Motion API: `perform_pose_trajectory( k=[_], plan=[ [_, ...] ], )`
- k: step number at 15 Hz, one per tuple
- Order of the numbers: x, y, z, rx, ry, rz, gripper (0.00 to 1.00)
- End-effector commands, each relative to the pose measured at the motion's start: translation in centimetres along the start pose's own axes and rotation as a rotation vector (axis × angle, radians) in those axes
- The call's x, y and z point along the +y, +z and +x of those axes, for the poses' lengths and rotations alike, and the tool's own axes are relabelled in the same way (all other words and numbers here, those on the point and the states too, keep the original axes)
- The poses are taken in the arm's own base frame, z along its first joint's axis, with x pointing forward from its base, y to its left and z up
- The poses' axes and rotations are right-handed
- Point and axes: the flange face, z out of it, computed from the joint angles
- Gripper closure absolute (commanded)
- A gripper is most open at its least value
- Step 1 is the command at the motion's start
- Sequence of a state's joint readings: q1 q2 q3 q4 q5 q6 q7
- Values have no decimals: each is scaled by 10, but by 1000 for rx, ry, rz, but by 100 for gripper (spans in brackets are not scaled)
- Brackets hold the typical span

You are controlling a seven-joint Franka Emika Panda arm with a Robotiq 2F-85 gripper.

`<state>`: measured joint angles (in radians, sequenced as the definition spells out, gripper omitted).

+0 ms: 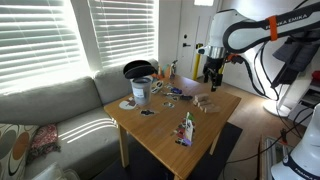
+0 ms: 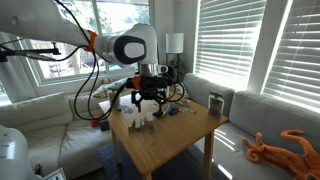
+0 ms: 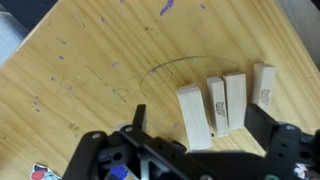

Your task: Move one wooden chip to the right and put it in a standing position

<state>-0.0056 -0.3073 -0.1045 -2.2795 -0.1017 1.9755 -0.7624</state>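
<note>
Several pale wooden chips lie flat side by side on the wooden table in the wrist view: one nearest the jaws, then a second, a third and a fourth set a little apart. My gripper is open and empty, its fingers spread above the chips. In the exterior views the gripper hangs over the chips near the table edge.
A thin curved line is drawn on the table beside the chips. A white bucket with a dark pan on top, small bottles and scattered items stand on the table. A sofa lies beside it.
</note>
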Motion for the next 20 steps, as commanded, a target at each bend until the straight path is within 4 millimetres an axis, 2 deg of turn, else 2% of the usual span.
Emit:
perform_pose_trajectory(
  k=[1, 9, 11, 12, 14, 15, 18, 20],
  plan=[
    [0, -1, 0, 0, -2, 0, 0],
    [-18, 28, 10, 105, -301, -62, 2],
    [-21, 29, 15, 148, -310, -76, 13],
    [-22, 30, 17, 161, -317, -77, 27],
    [-24, 32, 21, 188, -321, -71, 36],
    [-26, 33, 23, 201, -318, -65, 44],
    [-30, 32, 30, 229, -312, -44, 51],
    [-31, 33, 32, 231, -313, -39, 46]
  ],
)
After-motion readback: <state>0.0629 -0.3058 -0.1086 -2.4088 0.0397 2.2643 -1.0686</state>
